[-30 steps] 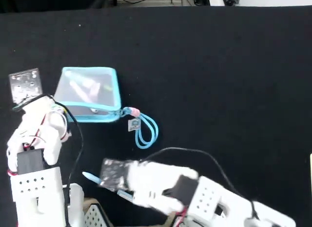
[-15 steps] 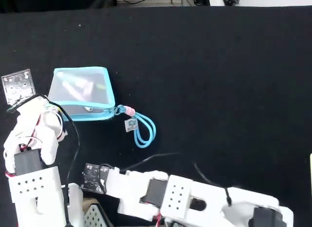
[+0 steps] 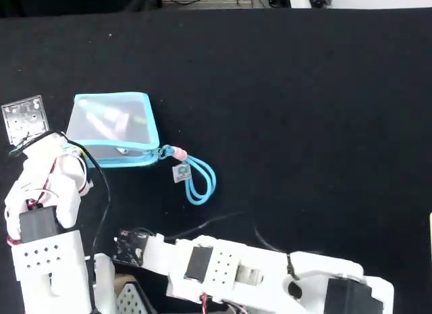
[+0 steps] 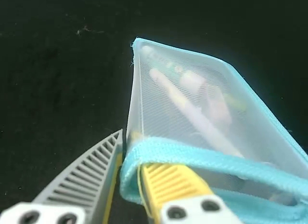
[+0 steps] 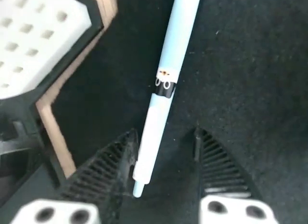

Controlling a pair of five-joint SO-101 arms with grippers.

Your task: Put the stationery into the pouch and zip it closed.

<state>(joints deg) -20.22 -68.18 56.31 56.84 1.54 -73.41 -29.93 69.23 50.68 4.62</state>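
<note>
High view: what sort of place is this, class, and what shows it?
Likely a robotics lab workbench: two white robot arms at a black table, with a blue mesh pouch of stationery.

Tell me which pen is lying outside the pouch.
The light blue pen on the table, between the right gripper's open fingers; the others sit inside the pouch.

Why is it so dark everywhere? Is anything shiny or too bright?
High view: the black table soaks up the light, so hardly any shadows show on it, and the white right arm looks brightest. The pouch looks a bit milky from reflected light. Left wrist view: even light on the pouch's mesh, no glare. Right wrist view: the pen glows pale against the table.
</note>
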